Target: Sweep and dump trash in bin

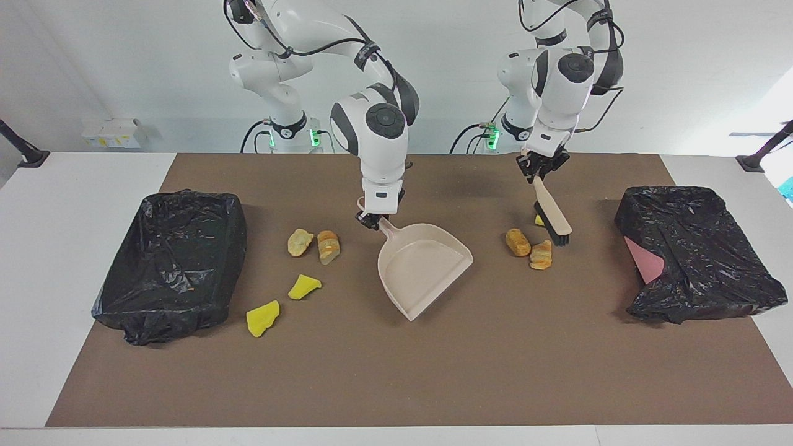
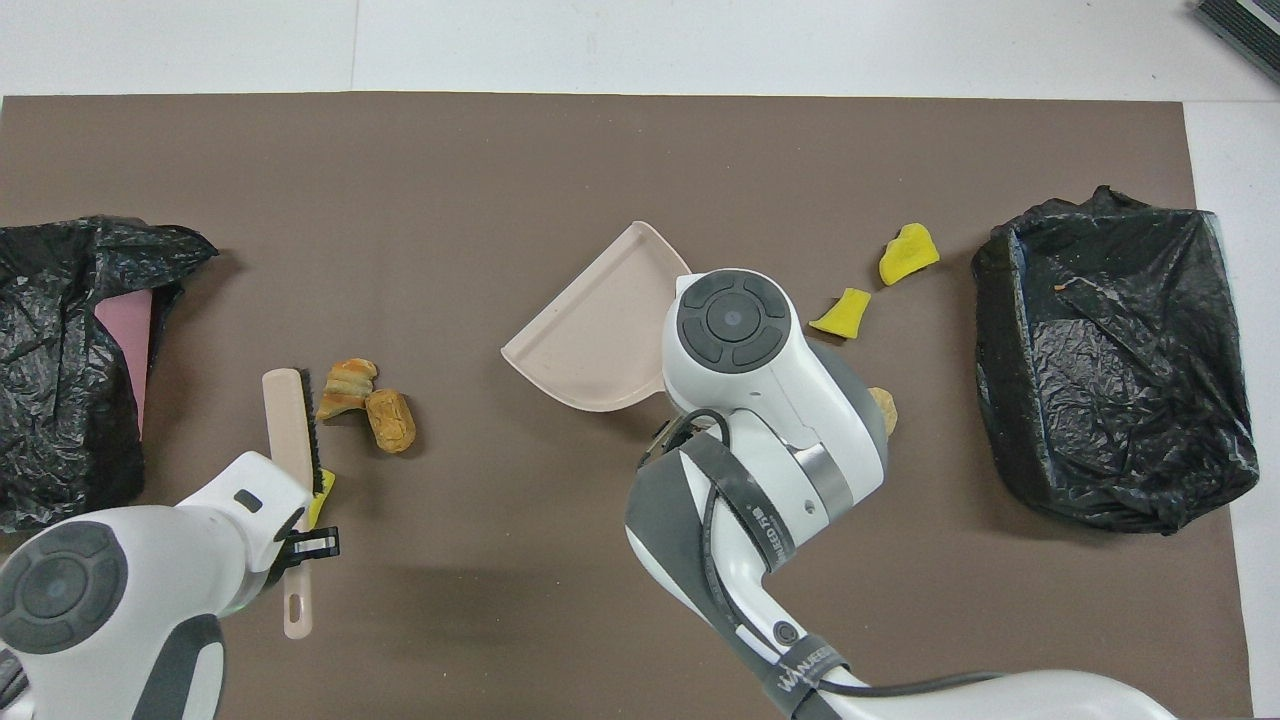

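Note:
My right gripper (image 1: 372, 220) is shut on the handle of the beige dustpan (image 1: 424, 267), which sits mid-table with its mouth turned toward the left arm's end. My left gripper (image 1: 538, 168) is shut on the brush (image 1: 553, 218), which tilts down with its bristles beside two tan lumps of trash (image 1: 518, 242) (image 1: 541, 254). A yellow scrap (image 2: 322, 492) shows partly under the brush. Toward the right arm's end lie two tan lumps (image 1: 300, 241) (image 1: 328, 246) and two yellow scraps (image 1: 304, 286) (image 1: 262, 318). In the overhead view the right arm hides its own gripper.
A bin lined with a black bag (image 1: 170, 260) stands at the right arm's end of the brown mat. A second black bag (image 1: 694, 254) with pink showing lies at the left arm's end. Bare mat (image 1: 396, 371) stretches farther from the robots than the dustpan.

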`<state>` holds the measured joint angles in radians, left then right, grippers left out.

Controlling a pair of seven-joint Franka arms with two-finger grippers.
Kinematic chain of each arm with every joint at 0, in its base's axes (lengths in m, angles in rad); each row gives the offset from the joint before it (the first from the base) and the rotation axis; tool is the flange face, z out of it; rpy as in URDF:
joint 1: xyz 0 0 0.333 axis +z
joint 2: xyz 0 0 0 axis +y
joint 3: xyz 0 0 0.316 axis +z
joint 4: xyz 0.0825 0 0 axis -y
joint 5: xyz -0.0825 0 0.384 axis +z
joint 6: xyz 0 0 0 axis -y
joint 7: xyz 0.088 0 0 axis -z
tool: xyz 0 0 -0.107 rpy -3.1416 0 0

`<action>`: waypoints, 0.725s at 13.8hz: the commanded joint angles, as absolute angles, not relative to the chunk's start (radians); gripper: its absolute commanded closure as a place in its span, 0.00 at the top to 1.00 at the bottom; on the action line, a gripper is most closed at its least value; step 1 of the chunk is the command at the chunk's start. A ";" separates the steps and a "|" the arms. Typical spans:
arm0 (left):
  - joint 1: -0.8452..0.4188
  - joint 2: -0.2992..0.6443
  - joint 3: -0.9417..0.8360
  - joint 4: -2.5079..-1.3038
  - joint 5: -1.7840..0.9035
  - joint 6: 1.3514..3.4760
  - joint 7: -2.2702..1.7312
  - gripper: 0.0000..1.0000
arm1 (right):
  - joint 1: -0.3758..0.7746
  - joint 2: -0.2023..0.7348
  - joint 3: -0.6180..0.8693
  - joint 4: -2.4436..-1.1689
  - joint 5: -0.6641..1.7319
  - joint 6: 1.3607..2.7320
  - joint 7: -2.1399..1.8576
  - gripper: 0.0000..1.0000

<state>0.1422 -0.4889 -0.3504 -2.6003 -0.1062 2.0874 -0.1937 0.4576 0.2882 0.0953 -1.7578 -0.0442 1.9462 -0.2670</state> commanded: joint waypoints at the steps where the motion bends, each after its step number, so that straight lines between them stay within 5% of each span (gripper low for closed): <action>1: 0.244 -0.500 -0.362 -2.611 -0.098 2.042 -0.114 0.00 | 0.430 0.268 0.106 -1.776 -0.061 1.924 -0.415 0.00; 5: 0.313 -0.503 -0.364 -2.626 -0.100 1.887 -0.129 0.00 | 0.414 0.270 0.104 -1.776 -0.066 1.921 -0.570 0.00; 10: 0.233 -0.413 -0.365 -2.628 -0.175 2.002 -0.296 0.00 | 0.399 0.270 0.104 -1.781 -0.097 1.922 -0.678 0.00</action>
<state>0.2756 -0.4642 -0.3658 -2.6324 -0.1354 1.9386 -0.2257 0.4225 0.2882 0.0951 -1.7621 -0.0800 1.9242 -0.6141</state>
